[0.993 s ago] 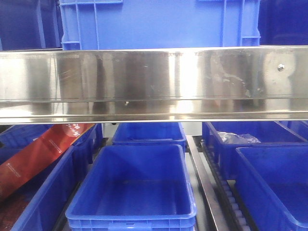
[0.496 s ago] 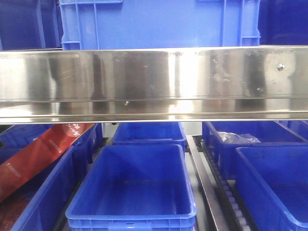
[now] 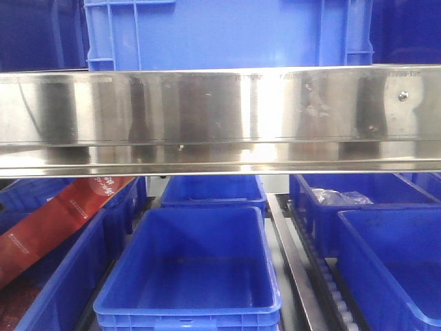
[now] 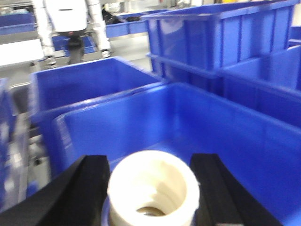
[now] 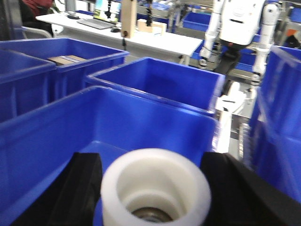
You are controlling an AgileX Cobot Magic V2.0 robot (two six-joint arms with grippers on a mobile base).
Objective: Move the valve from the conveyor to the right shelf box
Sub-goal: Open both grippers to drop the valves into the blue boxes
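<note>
In the left wrist view, my left gripper is empty. It hangs over the inside of a blue box. In the right wrist view, my right gripper is empty too, held over another blue box. Neither gripper shows in the front view. The conveyor is out of view.
The front view shows a wide steel shelf beam with a blue crate above it. Below are open blue boxes at centre and right, a red package at the left and a roller rail. More blue boxes stand behind.
Only the reflections on the steel beam have shifted. The boxes in the front view have not moved.
</note>
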